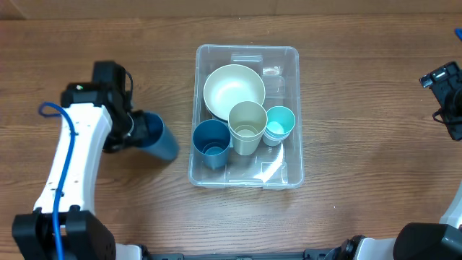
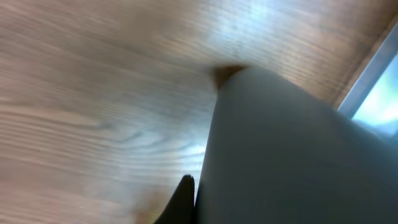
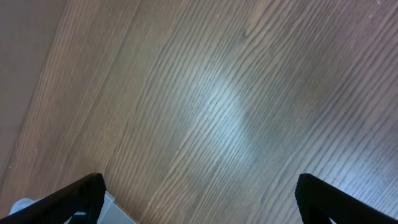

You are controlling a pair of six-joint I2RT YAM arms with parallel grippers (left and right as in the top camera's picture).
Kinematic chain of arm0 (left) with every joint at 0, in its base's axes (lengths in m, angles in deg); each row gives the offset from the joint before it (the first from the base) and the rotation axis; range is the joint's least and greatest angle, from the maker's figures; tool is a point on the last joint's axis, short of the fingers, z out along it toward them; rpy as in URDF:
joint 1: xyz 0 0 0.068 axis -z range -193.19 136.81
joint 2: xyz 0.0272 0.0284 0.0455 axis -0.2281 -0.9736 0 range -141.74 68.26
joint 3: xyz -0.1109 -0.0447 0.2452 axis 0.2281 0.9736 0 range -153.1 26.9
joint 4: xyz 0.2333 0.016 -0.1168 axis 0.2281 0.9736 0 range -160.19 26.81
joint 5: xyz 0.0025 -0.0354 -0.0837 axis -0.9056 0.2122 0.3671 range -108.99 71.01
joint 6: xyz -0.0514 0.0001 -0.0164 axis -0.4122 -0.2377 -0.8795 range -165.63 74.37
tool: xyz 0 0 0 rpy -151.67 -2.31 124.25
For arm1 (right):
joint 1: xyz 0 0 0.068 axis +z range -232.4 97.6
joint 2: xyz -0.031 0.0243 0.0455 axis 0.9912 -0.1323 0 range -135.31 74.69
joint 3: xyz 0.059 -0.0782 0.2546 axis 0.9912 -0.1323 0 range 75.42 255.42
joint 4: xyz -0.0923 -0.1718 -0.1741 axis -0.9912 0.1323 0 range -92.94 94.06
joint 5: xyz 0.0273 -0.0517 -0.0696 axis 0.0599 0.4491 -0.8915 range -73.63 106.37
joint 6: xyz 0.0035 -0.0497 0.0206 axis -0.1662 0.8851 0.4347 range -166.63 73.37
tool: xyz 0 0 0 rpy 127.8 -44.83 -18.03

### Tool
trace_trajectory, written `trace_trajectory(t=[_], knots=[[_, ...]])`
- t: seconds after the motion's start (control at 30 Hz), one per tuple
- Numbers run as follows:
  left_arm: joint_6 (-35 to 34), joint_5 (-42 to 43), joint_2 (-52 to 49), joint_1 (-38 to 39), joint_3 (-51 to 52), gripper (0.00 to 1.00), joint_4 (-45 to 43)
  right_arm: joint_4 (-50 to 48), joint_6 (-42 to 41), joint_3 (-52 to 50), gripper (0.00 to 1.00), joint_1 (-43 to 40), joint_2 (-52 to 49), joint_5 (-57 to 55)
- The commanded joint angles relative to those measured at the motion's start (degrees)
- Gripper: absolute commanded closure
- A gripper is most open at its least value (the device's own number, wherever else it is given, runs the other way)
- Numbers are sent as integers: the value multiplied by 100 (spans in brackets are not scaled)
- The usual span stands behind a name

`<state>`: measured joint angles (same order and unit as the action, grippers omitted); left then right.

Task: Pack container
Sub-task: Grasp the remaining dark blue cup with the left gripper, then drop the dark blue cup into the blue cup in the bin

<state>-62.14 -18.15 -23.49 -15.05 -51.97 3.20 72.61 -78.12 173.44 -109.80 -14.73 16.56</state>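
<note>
The container (image 1: 247, 50) sits at the middle of the counter (image 1: 361, 144), between my two arms. I count one of it. Inside there is one cream bowl (image 1: 233, 89) toward the far end. Three cups stand upright in a row in front of the bowl: a navy cup (image 1: 211, 144) on the left, a cream cup (image 1: 247, 127) in the middle and touching the bowl, and a teal cup (image 1: 280, 122) on the right. A pale rim shows under the teal one, so it may sit nested in another cup, but I cannot tell for sure.

A fourth cup, the blue cup (image 1: 159, 139), is outside the container, just to its left. It is tipped on its side with its base pointing toward the container wall. My left gripper (image 1: 132, 131) is pinched on its rim end. My left wrist camera is blurred, and the cup's side fills the lower right of it, with one dark fingertip (image 2: 183, 198) showing beside it.

My right gripper (image 1: 442, 85) is at the right edge of the counter, well apart from the container. On its wrist camera its fingers (image 3: 81, 194) are spread wide over bare wood, holding and touching nothing.
</note>
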Motion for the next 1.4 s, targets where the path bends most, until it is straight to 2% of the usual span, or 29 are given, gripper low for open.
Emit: trace_trajectory(t=[0.0, 0.1, 0.17, 0.3, 0.4, 0.5, 0.77, 0.93, 0.97, 1.03, 1.1, 1.13, 1.3, 1.37], knots=[[-94, -535, 188, -13, -1738, 96, 800, -22, -28, 31, 0, -15, -2, -7], [116, -374, 188, 251, -3110, 96, 1506, -22, -28, 31, 0, -15, -2, -7], [299, -280, 188, 551, -3626, 96, 1759, -22, -28, 31, 0, -15, -2, -7], [538, -273, 188, 1696, -4378, 96, 2223, -22, -28, 31, 0, -15, -2, -7], [577, -271, 177, 2326, -4367, 96, 2341, -22, -28, 31, 0, -15, -2, -7], [544, -282, 175, 2638, -4253, 96, 2341, -22, -28, 31, 0, -15, -2, -7], [361, -271, 175, 2756, -3412, 96, 2299, -22, -28, 31, 0, -15, -2, -7], [358, -271, 164, 2756, -2695, 96, 1884, -22, -28, 31, 0, -15, -2, -7], [358, -269, 162, 2756, -2588, 94, 1799, -22, -28, 31, 0, -15, -2, -7], [350, -264, 138, 2756, -2398, 79, 1646, -22, -28, 31, 0, -15, -2, -7], [310, -205, 109, 2756, -2363, 51, 1478, -22, -26, 31, 0, -15, -2, -7], [315, -162, 111, 2756, -2382, 42, 1357, -22, -28, 31, 0, -15, -2, -7], [271, -520, 114, 2546, -3362, 24, 1429, -22, -28, 31, 0, -15, -2, -7], [162, -966, 114, 2343, -3856, 22, 1574, -22, -28, 31, 0, -15, -2, -7]])
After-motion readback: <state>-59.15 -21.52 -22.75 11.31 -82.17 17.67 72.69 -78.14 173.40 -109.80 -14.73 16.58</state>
